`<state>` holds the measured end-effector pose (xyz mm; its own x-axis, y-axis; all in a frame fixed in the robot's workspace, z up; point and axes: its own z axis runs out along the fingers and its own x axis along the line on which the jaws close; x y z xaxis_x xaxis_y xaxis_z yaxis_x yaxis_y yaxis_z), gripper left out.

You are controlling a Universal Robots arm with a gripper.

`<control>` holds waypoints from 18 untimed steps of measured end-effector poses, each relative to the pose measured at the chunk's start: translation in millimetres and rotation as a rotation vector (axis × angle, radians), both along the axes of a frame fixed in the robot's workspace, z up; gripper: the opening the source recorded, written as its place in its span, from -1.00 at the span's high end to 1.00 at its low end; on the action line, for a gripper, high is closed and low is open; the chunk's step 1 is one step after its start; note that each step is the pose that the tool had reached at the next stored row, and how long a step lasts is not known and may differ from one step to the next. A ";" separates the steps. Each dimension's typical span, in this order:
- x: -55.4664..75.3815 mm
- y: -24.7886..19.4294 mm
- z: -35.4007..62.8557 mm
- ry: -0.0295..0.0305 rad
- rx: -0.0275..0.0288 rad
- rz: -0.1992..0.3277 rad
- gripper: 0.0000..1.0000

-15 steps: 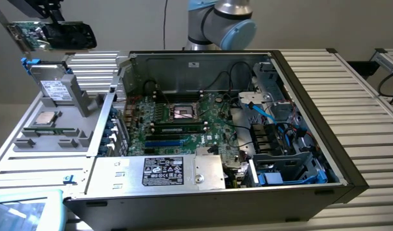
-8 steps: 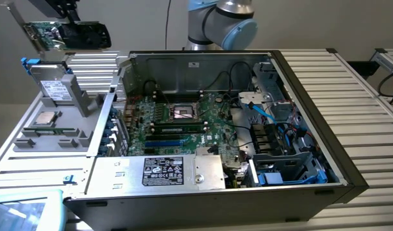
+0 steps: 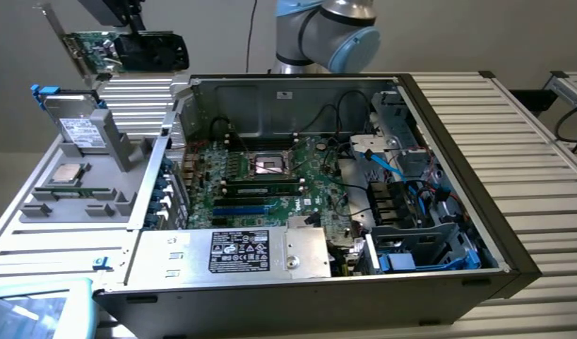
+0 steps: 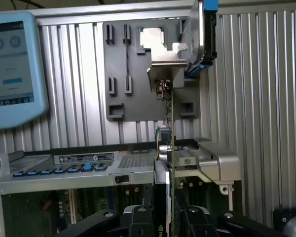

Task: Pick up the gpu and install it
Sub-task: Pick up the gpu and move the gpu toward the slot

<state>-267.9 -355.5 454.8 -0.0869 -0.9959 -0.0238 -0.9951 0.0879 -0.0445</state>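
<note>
— Silver ribbed metal made up the table (image 3: 542, 141), didn't it? What sat on it?

— A big computer case (image 3: 457, 282) lay open in the middle of the exterior view. The large green motherboard (image 3: 269, 176) showed inside it, with black and blue wires near it toward the right of the frame.

— Where was the gpu (image 3: 128, 49)?

— It was in the upper left of the exterior view, outside the case and well apart from the motherboard. Its green board faced left and its black part faced right. A grey holder (image 3: 81, 191) sat lower in the frame, with a hard drive (image 3: 81, 127) standing in it and a small square chip (image 3: 67, 174) lying flat.

— Was the gripper (image 3: 128, 30) holding it?

— Yes. In the wrist view the gpu (image 4: 165, 143) showed edge-on, and the gripper (image 4: 168, 217) was squeezed onto it, with one black finger (image 4: 195, 217) on each side of the card.

— Anything else?

— A light blue screen (image 3: 34, 307) sat in the lower left corner of the exterior view. The robot arm (image 3: 326, 32) stood at the top middle, behind the case.
</note>
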 end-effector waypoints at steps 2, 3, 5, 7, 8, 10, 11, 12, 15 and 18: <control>9.0 0.0 0.0 0.0000 0.0002 0.000 0.45; 13.5 0.0 0.0 -0.0001 0.0007 0.000 0.45; 22.2 0.0 0.0 0.0000 0.0026 0.000 0.45; 30.9 0.0 0.0 0.0000 0.0047 0.000 0.45; 35.8 0.0 -0.1 -0.0002 0.0058 0.000 0.45; 44.8 0.0 0.0 0.0000 0.0071 0.000 0.45; 49.4 0.0 0.0 -0.0001 0.0079 0.000 0.45; 53.9 0.0 0.0 0.0000 0.0085 0.000 0.45; 67.5 0.0 -0.1 0.0000 0.0101 0.000 0.45; 81.1 0.0 -0.3 0.0000 0.0106 0.000 0.45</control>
<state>-186.7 -355.6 454.4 -0.0869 -0.9956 -0.0344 -0.9951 0.0884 -0.0436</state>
